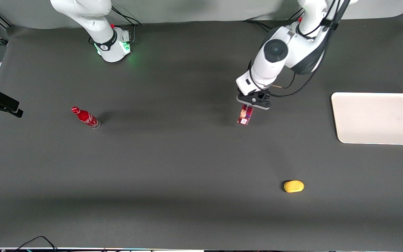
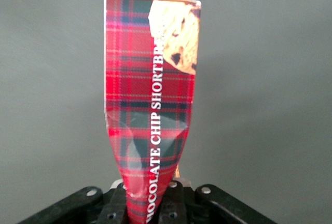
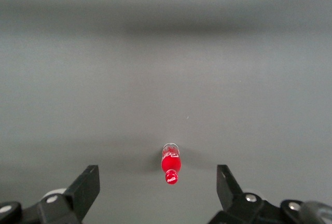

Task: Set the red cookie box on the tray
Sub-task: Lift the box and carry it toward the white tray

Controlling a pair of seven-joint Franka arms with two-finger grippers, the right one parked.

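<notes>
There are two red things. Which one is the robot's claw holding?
The claw holds the red cookie box, the tartan one with a cookie picture. The small red bottle stands alone toward the parked arm's end of the table.

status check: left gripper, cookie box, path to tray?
Left gripper shut on long dark-red tartan cookie box, squeezed in at the grip. Large flat off-white tray bare, toward working arm's end. Nothing between box and tray.

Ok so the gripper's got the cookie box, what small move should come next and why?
Probably carry it sideways toward the tray. The gripper is shut on the red cookie box, pinching its crumpled end, with the box hanging below it over the mat. The tray lies toward the working arm's end of the table.
</notes>
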